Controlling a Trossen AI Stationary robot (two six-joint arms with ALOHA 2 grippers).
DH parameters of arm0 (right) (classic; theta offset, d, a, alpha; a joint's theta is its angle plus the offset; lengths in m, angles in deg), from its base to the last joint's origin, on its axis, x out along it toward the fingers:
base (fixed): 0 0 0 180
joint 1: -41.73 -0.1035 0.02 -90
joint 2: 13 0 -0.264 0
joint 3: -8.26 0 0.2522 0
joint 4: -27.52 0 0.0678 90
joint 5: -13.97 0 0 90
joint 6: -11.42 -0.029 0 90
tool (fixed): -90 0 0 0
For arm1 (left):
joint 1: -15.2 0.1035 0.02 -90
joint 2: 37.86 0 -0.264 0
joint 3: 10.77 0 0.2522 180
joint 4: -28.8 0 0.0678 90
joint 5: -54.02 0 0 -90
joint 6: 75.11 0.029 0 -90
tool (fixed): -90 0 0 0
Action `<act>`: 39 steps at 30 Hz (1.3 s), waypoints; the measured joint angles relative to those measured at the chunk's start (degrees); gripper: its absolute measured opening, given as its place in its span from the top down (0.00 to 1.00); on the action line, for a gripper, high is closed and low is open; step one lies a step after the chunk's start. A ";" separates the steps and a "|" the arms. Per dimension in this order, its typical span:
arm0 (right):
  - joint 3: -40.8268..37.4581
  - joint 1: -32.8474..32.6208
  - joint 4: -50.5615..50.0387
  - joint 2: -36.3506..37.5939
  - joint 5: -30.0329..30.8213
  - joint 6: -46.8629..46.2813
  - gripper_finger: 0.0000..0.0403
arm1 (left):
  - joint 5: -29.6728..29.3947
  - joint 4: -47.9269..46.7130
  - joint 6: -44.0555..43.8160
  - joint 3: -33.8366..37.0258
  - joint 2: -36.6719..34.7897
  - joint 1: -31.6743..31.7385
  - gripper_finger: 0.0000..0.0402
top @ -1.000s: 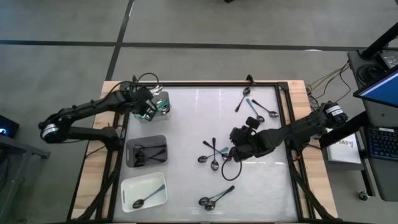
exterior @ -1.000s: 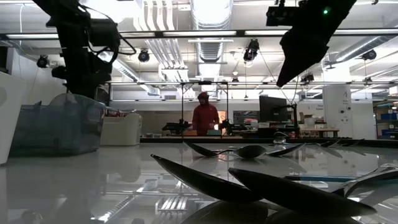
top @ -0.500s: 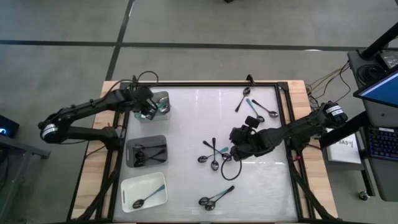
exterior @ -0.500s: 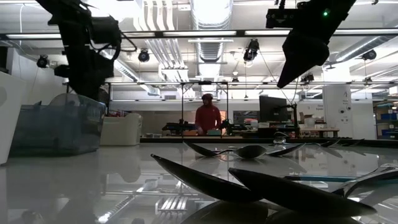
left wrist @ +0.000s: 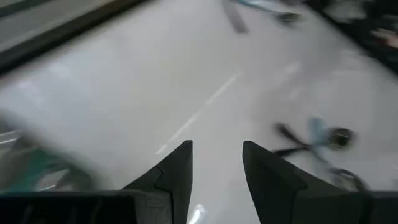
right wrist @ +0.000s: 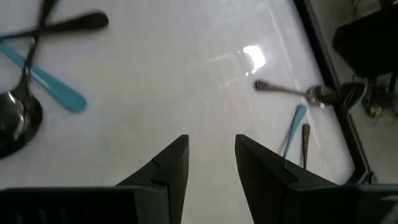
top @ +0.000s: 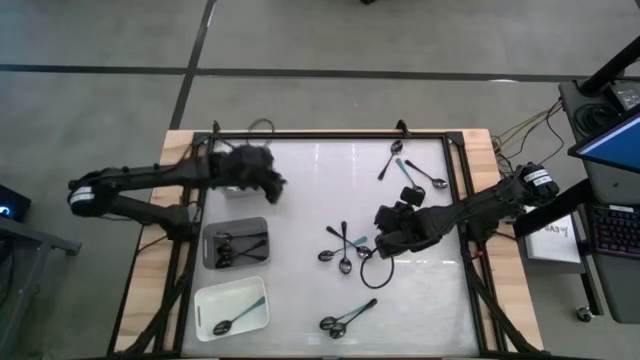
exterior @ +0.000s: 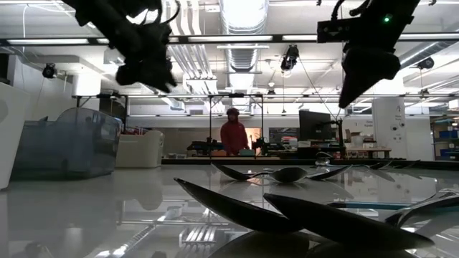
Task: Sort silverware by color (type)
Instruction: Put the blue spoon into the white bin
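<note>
From straight overhead, the white surface (top: 300, 170) has spoons scattered over its right half: a crossed cluster (top: 343, 248) mid-surface, a few (top: 408, 172) up in the far right corner, and a pair (top: 345, 316) near the front edge. The grey tray (top: 236, 243) holds dark-handled spoons and the white tray (top: 232, 306) holds a teal-handled one. The right tool (top: 385, 243) hovers just beside the crossed cluster, which lies toward the surface's middle from it, handles fanning out in different directions, but I'd bet the left arm takes the next pick since it's moving faster. The left tool (top: 270, 184) is out over bare surface beyond the grey tray, well apart from any loose spoon. The table-level view only gives the two arms as dark shapes coming down from above, plus big spoon bowls (exterior: 287, 211) up close and a person in red way back in the room, so no help on the fingers. The left wrist view is what settles that tool: fingers parted with nothing between them, and a teal and dark crossed pair (left wrist: 320, 138) off ahead. The right wrist view shows the same, fingers apart and empty, with a teal handle (right wrist: 43, 78) and a spoon bowl (right wrist: 15, 121) close to one side, which overhead can't resolve.
</note>
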 joint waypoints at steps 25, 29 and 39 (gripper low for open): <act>-11.92 -10.88 12.75 0.02 -13.85 -12.78 0.69 | -1.01 19.31 -9.16 -11.23 30.93 -32.66 0.73; -11.98 -13.33 17.57 0.02 -14.81 -11.44 0.69 | -0.61 11.85 -7.51 -18.49 35.22 -35.26 0.73; -12.00 -18.87 28.67 0.02 -19.62 -3.38 0.69 | 0.31 2.36 -6.21 -32.79 45.49 -40.06 0.73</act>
